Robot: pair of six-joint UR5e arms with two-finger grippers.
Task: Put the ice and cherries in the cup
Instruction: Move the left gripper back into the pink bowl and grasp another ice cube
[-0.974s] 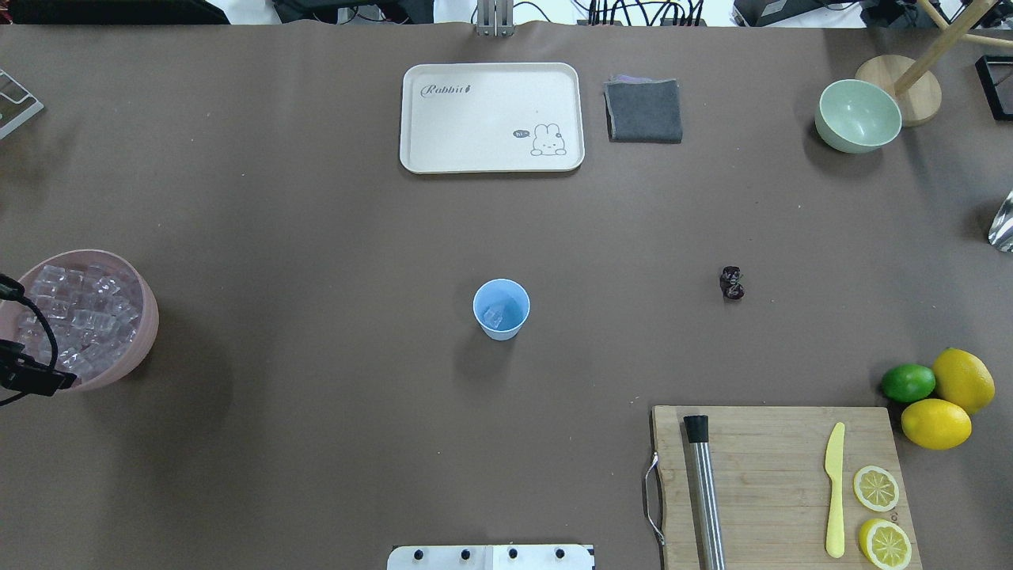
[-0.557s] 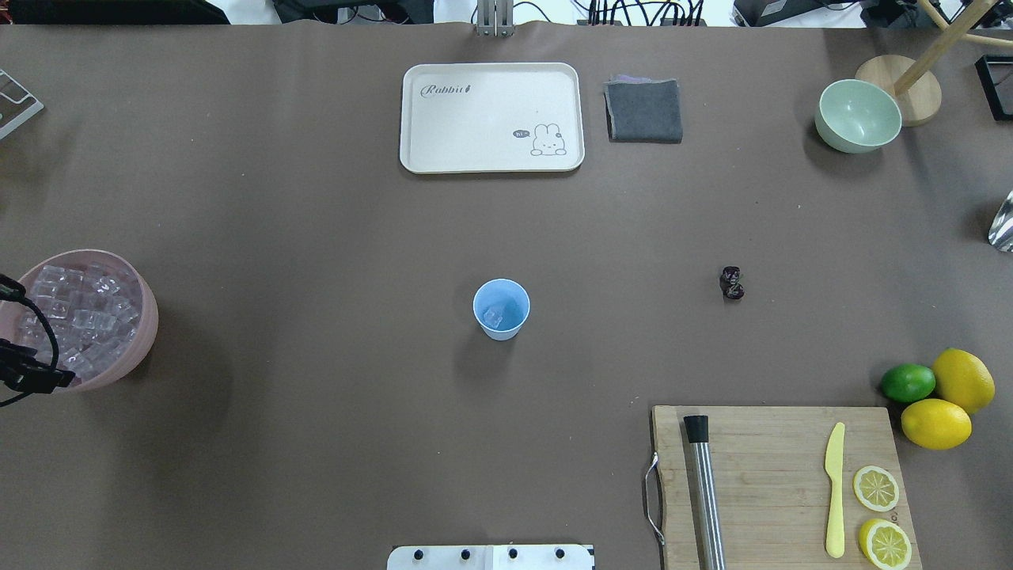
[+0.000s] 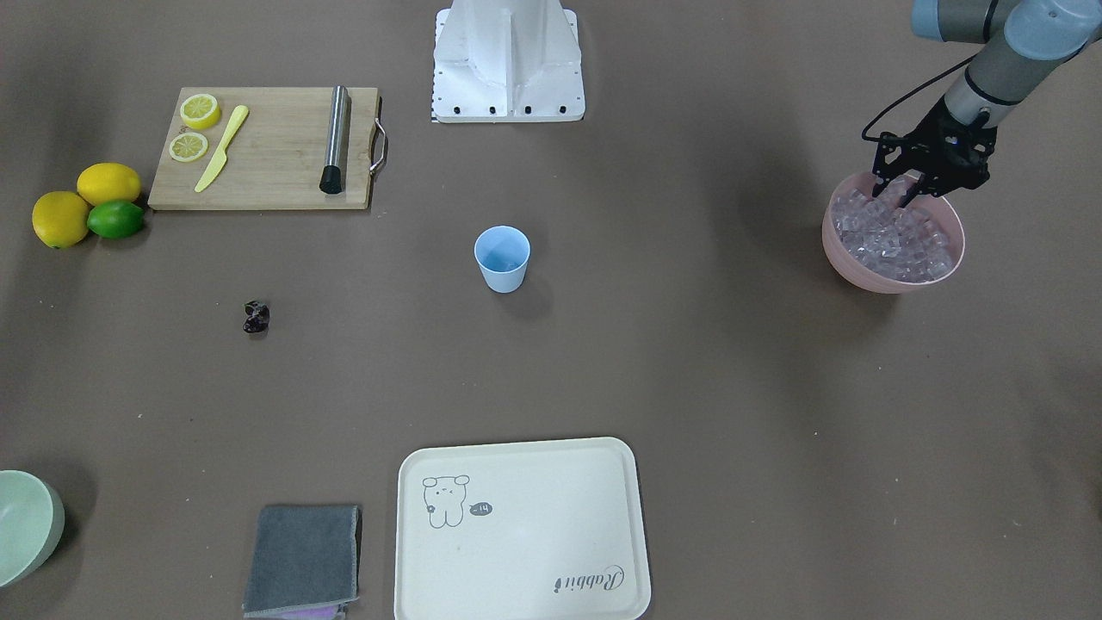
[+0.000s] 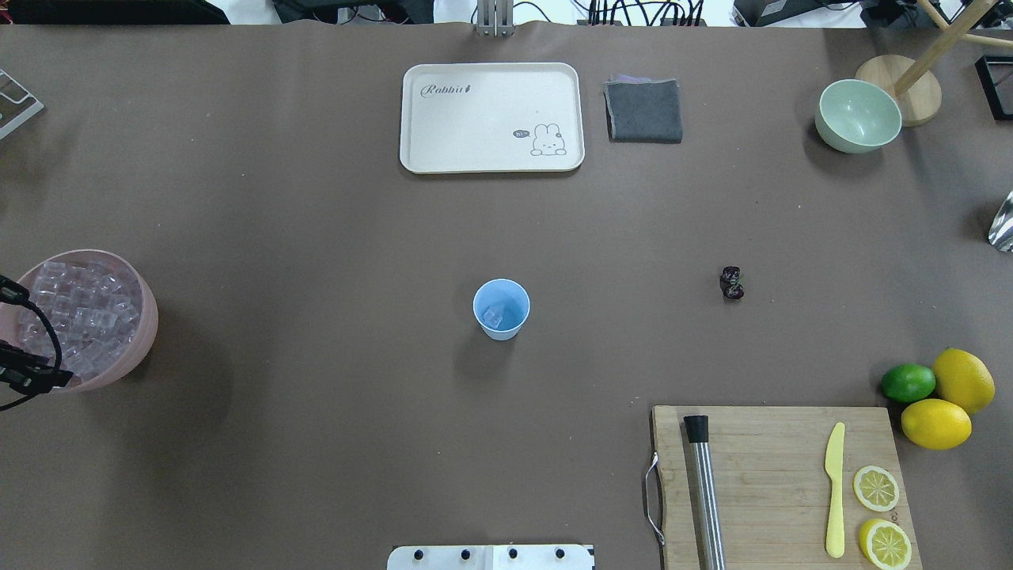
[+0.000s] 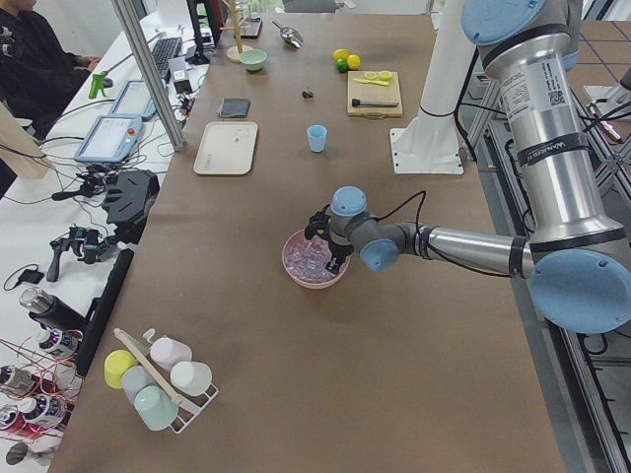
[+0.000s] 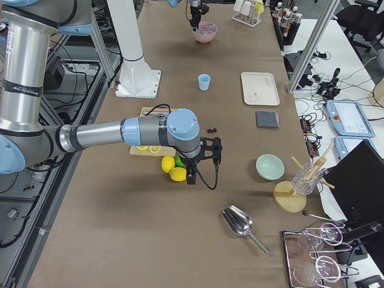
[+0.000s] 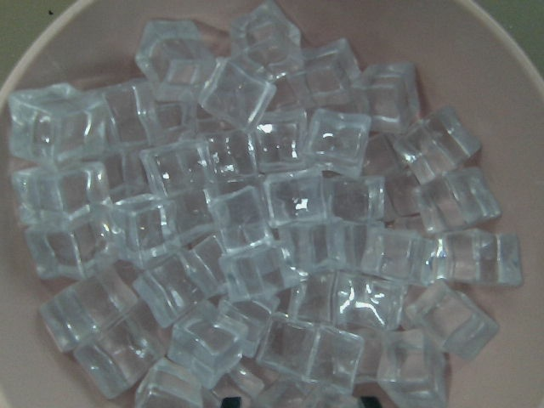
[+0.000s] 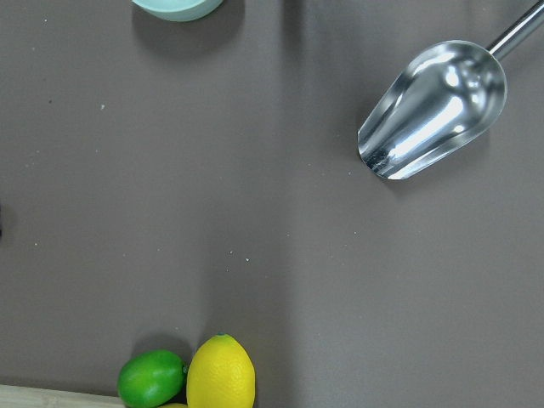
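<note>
Front view: left tool, fingers about half open, tips down among ice heaped in pink bowl; cup at middle of worktop, cherries lying well apart from it. Overhead: left tool has barely moved since a second ago; tray reads "Rabbit"; cup holds one cube of ice. Right side view: right tool near lemons, spread cannot be told.

ice: clear, glassy | scoop: polished metal | cutting board: wood | cloth: grey, matt
</note>
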